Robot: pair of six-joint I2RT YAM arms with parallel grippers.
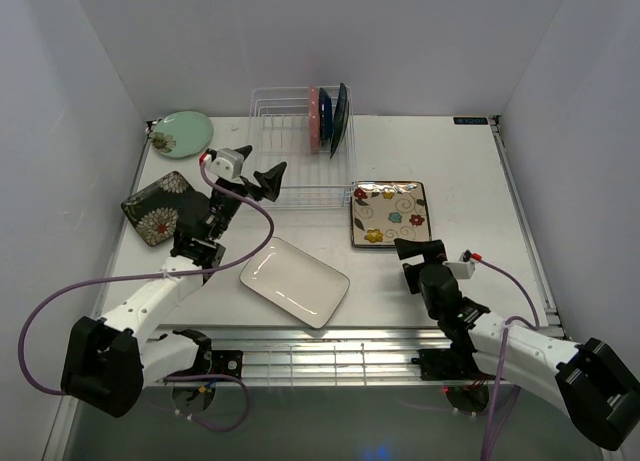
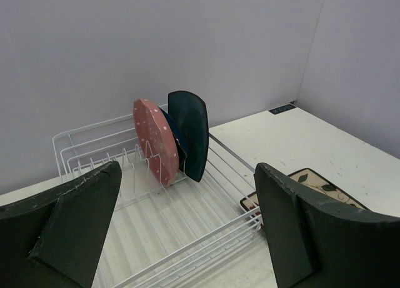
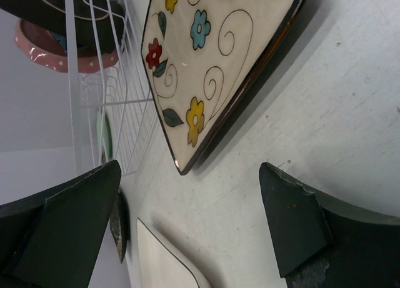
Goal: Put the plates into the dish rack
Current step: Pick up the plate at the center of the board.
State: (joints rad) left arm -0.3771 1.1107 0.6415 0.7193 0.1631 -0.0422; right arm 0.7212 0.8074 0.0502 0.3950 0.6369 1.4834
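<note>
The left gripper [image 1: 260, 171] is hovering wide and empty at the rack [image 1: 283, 111] (three plates [image 1: 328, 119] standing inside); the right gripper [image 1: 420, 249] is gaping too.

- rack [image 1: 285, 131]: white wire
- pink plate [image 2: 155, 141]: white dots
- blue plate [image 2: 178, 143]: dark navy
- teal plate [image 2: 190, 135]: plain dark teal
- green plate [image 1: 181, 133]: pale, olive-brown flower
- dark plate [image 1: 160, 207]: black, white flowers
- white plate [image 1: 295, 281]: plain
- cream plate [image 1: 389, 213]: red, blue, yellow flowers, dark swirls, brown rim

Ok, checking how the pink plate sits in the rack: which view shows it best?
Left wrist view: the pink dotted plate stands upright among the prongs of the dish rack, face visible. Top external shows only its thin edge from above; right wrist catches just a slice of rim behind wires.
</note>
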